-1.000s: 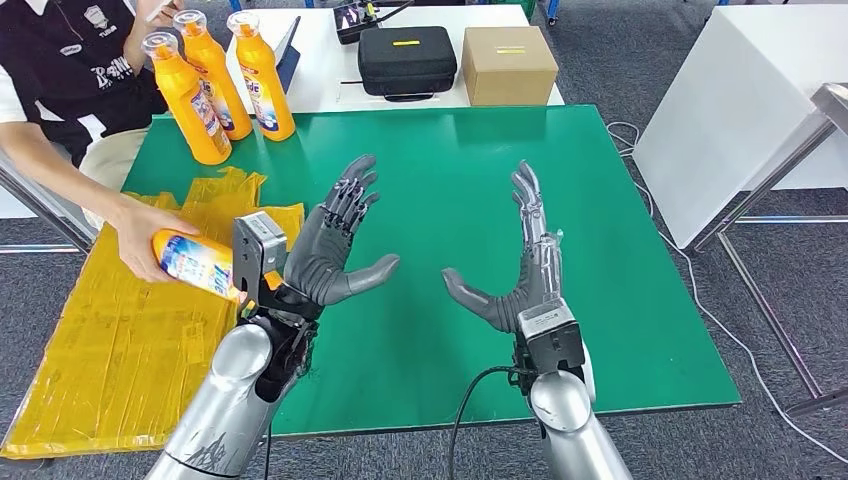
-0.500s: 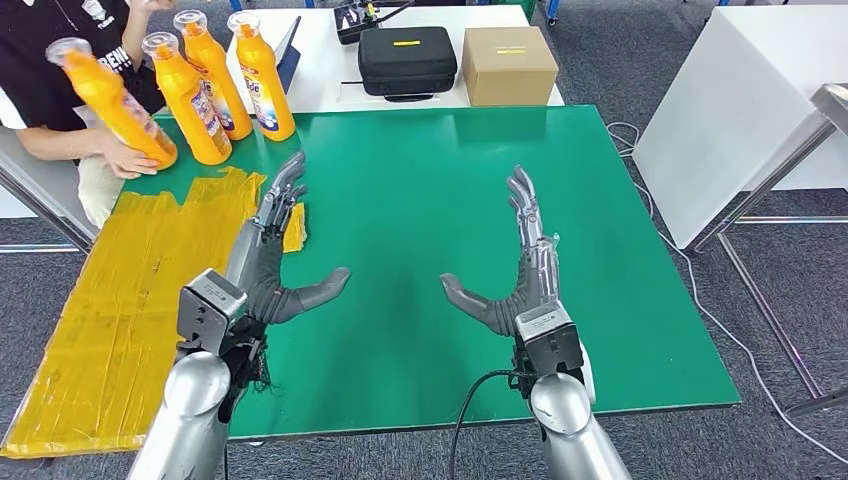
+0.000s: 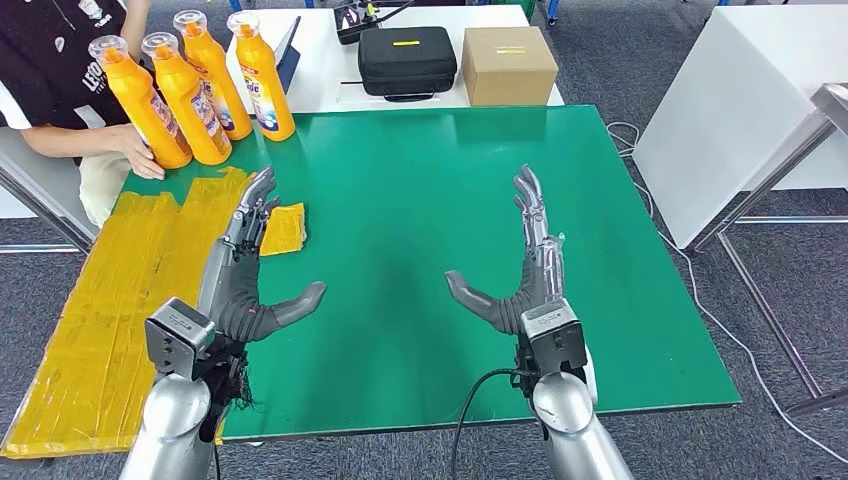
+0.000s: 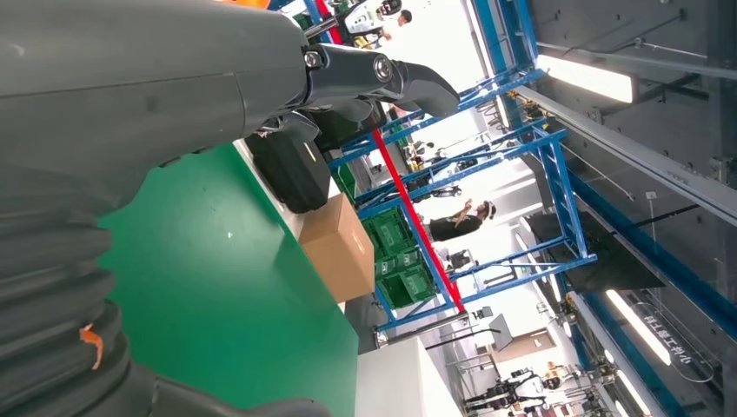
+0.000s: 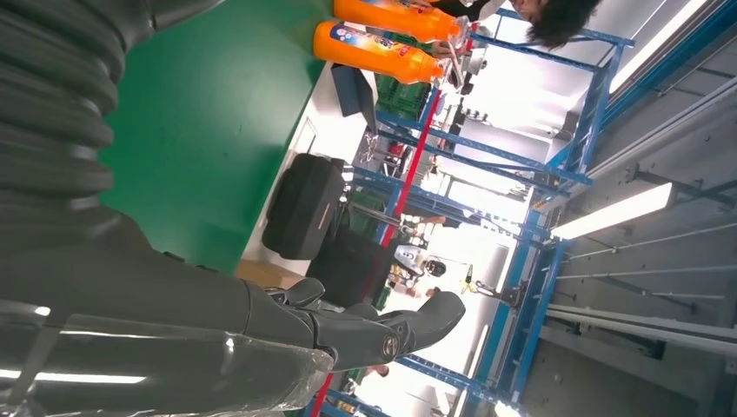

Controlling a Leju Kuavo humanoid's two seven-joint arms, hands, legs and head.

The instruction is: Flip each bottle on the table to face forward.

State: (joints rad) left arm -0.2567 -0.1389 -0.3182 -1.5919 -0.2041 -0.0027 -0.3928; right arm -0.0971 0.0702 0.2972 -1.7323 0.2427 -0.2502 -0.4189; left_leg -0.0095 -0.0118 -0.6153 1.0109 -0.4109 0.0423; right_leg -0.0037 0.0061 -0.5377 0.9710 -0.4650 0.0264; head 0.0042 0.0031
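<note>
Several orange bottles with clear caps stand upright at the far left corner of the green table [image 3: 440,180]: the leftmost bottle [image 3: 139,102] has a person's hand [image 3: 137,155] at its base, and the rightmost bottle [image 3: 262,78] shows its label. Two of the bottles [image 5: 382,52] also appear in the right wrist view. My left hand [image 3: 250,275] hovers open over the table's left side, fingers spread, holding nothing. My right hand [image 3: 520,270] hovers open over the table's middle, palm facing left, also empty.
Yellow sheeting [image 3: 110,290] covers the table's left edge and hangs over it. A black case [image 3: 406,60] and a cardboard box [image 3: 509,64] sit on a white table behind. A person [image 3: 55,70] sits at the far left. A white cabinet [image 3: 740,110] stands right.
The person took the bottle from beside my left hand and stood it upright with the others. My left hand turned and drew back toward me. My right hand stayed put.
</note>
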